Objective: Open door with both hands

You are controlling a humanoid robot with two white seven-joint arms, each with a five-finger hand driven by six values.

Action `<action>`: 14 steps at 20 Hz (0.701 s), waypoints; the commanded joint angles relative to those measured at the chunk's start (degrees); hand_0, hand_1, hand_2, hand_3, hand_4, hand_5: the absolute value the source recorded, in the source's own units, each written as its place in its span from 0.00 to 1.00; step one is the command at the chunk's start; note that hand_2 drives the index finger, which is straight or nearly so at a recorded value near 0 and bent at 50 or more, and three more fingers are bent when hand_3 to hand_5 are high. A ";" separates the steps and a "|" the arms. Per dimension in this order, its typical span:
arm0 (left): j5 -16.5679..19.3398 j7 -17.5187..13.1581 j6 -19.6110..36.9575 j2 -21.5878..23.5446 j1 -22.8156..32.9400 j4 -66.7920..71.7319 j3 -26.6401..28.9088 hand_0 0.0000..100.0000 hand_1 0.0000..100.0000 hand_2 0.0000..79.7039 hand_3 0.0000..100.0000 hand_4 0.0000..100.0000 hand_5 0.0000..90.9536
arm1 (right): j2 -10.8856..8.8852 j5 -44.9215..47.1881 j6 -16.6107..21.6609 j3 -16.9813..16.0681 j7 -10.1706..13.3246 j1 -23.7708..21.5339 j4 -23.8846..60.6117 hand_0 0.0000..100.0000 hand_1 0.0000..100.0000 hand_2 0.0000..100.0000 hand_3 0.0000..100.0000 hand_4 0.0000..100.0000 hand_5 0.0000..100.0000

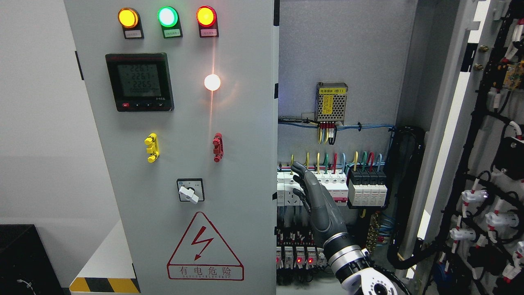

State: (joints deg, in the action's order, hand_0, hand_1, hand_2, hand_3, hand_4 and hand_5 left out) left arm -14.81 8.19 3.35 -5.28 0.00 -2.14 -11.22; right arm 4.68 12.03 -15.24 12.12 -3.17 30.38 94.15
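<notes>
The right hand (pixel 313 196) rises from the lower right into the open cabinet, its fingers (pixel 301 172) stretched out straight and close together, gripping nothing. It sits just right of the closed left door (pixel 180 135), near that door's inner edge, in front of the row of white breakers (pixel 327 184). The right door (pixel 487 164) stands swung wide open at the far right, well apart from the hand, its inner face laced with black cables. The left door carries three lit lamps (pixel 167 17), a meter (pixel 139 82) and a red hazard triangle (pixel 204 246).
</notes>
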 commanded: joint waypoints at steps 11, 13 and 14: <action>-0.05 -0.01 -0.10 0.09 1.14 -0.06 0.06 0.00 0.00 0.00 0.00 0.00 0.00 | -0.29 1.15 0.03 -0.17 -5.44 2.58 -3.18 0.19 0.00 0.00 0.00 0.00 0.00; -0.05 -0.01 -0.10 0.18 1.14 0.03 0.06 0.00 0.00 0.00 0.00 0.00 0.00 | -0.29 1.76 0.03 -0.17 -5.53 3.02 -3.45 0.19 0.00 0.00 0.00 0.00 0.00; -0.05 -0.01 -0.10 0.18 1.14 0.03 -0.03 0.00 0.00 0.00 0.00 0.00 0.00 | -0.37 2.81 0.03 -0.17 -5.53 3.02 -3.45 0.19 0.00 0.00 0.00 0.00 0.00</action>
State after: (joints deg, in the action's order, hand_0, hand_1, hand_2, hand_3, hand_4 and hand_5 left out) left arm -14.85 7.92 3.27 -5.18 0.00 -2.16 -11.22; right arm 4.47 13.36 -15.27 12.08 -8.49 32.20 92.42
